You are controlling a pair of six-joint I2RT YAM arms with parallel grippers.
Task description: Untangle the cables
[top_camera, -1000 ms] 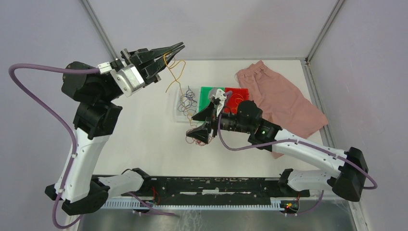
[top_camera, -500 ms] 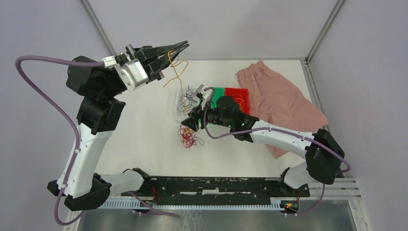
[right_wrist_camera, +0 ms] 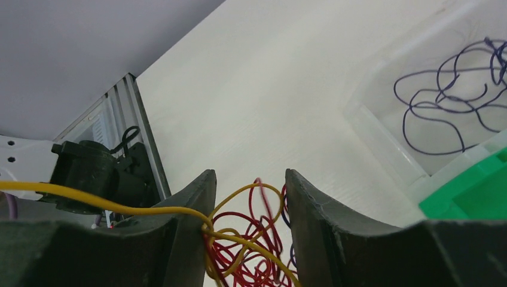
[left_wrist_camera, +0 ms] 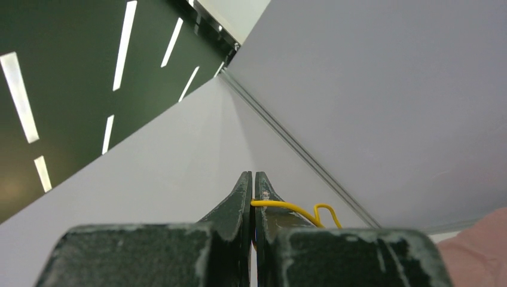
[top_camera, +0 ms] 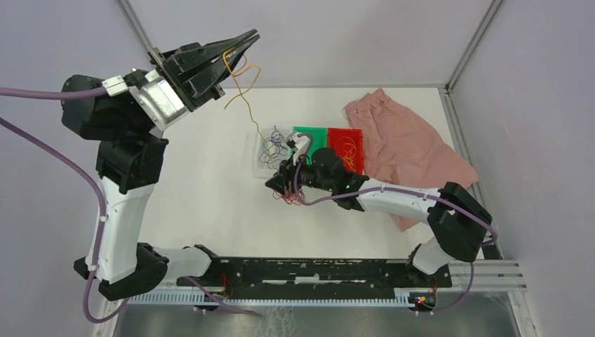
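Left fingers [top_camera: 237,43] were up high near the back-left corner, pressed together on the yellow wire [top_camera: 237,90] - the left wrist view showed the strand [left_wrist_camera: 288,207] nipped a little way back from the tips of the left fingers [left_wrist_camera: 242,198] and curling off to the right. From there the wire ran down across the surface [top_camera: 203,189] toward the middle, where the right fingers [top_camera: 279,182] sat low over a knot of red wire [top_camera: 290,199]. The right wrist view showed the right fingers [right_wrist_camera: 192,210] spread, not clamped on anything - the red tangle [right_wrist_camera: 254,254] bunched in the gap, with the yellow wire [right_wrist_camera: 89,195] crossing in from the left and looping through it. Purple wire [top_camera: 272,147] lay coiled apart from that knot in a clear tray [right_wrist_camera: 382,152], just beside a green tray [top_camera: 307,133]. A red tray [top_camera: 349,135] next to the green one held a few loose yellow-orange loops. A pink cloth [top_camera: 410,147] lay crumpled at the right side of the surface, touching the red tray's edge. I couldn't tell whether any purple strand was caught in the red knot.
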